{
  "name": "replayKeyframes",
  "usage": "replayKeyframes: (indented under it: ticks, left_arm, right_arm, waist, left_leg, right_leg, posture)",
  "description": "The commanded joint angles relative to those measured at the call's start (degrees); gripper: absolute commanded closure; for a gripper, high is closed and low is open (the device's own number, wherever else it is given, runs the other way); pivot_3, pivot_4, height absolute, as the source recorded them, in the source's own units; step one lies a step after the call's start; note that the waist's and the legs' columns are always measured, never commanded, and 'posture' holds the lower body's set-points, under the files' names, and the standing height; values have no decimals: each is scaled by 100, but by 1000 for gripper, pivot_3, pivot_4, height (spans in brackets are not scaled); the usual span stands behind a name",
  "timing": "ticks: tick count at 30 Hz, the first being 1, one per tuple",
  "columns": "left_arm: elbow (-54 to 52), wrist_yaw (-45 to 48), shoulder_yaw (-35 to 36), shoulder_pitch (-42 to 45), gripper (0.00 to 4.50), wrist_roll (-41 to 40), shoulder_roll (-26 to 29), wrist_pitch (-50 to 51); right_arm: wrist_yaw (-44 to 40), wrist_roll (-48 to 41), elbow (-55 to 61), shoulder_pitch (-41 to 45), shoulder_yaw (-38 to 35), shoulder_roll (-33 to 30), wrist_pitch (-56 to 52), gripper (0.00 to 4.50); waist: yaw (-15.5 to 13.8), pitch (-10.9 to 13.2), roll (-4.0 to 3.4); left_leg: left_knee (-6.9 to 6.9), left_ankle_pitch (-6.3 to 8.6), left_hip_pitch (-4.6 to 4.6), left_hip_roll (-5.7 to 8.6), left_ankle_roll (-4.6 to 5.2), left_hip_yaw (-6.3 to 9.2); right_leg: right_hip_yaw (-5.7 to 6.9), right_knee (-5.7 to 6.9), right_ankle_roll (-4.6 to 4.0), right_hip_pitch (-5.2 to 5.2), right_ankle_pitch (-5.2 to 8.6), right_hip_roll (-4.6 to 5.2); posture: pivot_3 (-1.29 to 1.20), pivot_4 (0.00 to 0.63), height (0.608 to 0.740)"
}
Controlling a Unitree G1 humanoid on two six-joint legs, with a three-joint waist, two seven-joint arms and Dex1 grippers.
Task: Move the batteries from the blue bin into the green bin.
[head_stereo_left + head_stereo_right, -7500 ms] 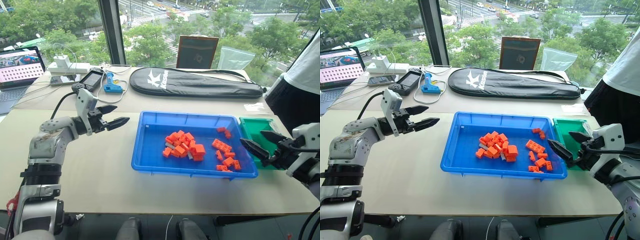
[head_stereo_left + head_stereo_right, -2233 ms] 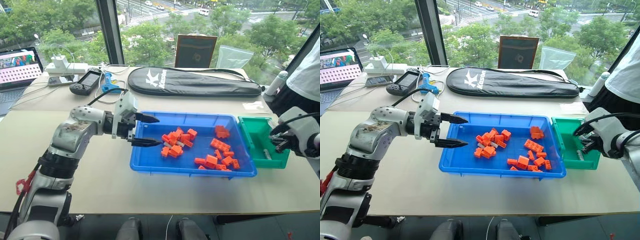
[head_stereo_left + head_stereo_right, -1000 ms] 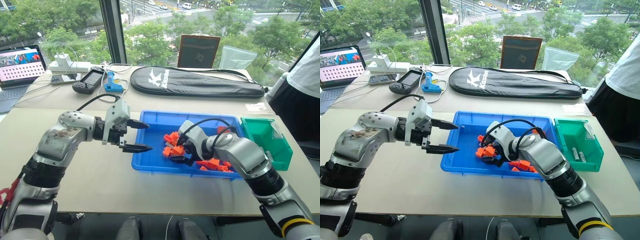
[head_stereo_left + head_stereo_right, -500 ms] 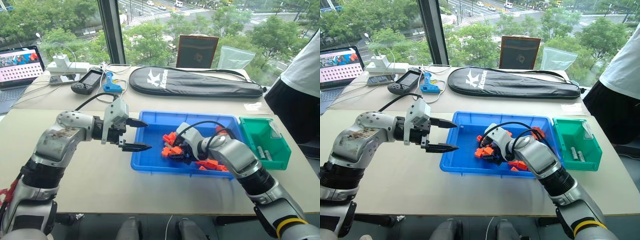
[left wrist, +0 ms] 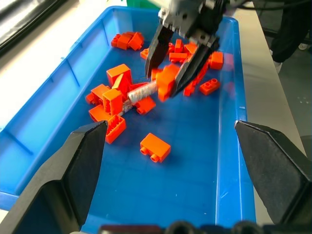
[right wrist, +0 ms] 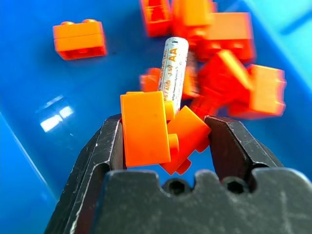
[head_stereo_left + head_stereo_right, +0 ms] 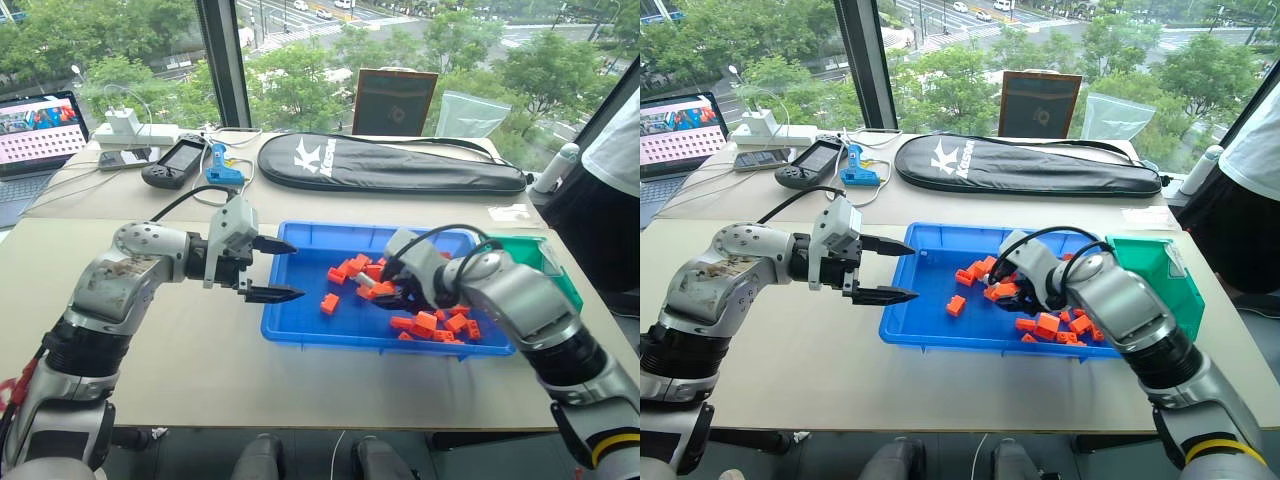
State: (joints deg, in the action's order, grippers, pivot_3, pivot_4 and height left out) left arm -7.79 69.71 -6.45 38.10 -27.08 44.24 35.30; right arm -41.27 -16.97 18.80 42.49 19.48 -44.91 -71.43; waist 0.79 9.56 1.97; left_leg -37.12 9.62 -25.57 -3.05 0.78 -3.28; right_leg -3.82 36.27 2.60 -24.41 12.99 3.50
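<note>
battery — "AA" | black racket bag — white "K" logo

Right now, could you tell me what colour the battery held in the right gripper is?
Silver-white with orange lettering; the battery shows best in the right wrist view.

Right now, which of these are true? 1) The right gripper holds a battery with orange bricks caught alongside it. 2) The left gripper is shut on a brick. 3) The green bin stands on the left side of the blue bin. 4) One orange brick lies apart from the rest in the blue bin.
1) True: the right gripper is closed around a battery together with orange bricks.
2) False: the left gripper is open and holds nothing, at the blue bin's left edge.
3) False: the green bin stands at the blue bin's right end.
4) True: a lone brick lies apart from the others.
</note>
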Motion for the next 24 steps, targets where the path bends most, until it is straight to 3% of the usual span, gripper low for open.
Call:
replayKeyframes:
  ticks: [1,7,10,24]
  left_arm:
    - [-11,40,52,100,0,1,-12,-89]
    - [28,96,32,122,0,22,-4,-123]
    - [75,126,5,164,0,48,-20,-140]
    - [90,147,-27,199,0,86,-71,-132]
  right_arm:
    - [-186,-58,134,24,-453,-428,147,2247]
    - [-226,-128,298,-88,-676,-535,224,2247]
    - [-616,-391,772,-376,-769,-459,863,2247]
    - [-1331,578,421,-541,551,-370,2838,2247]
  waist:
    - [-1,0,0]
    - [18,0,0]
    - [5,0,0]
    - [5,0,0]
  left_leg:
    - [0,0,0,0,0,0]
    - [0,0,1,0,0,1]
    - [1,0,0,0,0,2]
    - [-3,0,1,0,0,1]
  right_leg:
    - [0,0,0,0,0,0]
    - [0,0,-1,0,0,0]
    - [0,-1,-1,0,1,0]
    - [0,-1,0,2,1,0]
  posture:
    - [0,150,740]
    - [0,150,740]
    - [0,150,740]
    - [0,150,740]
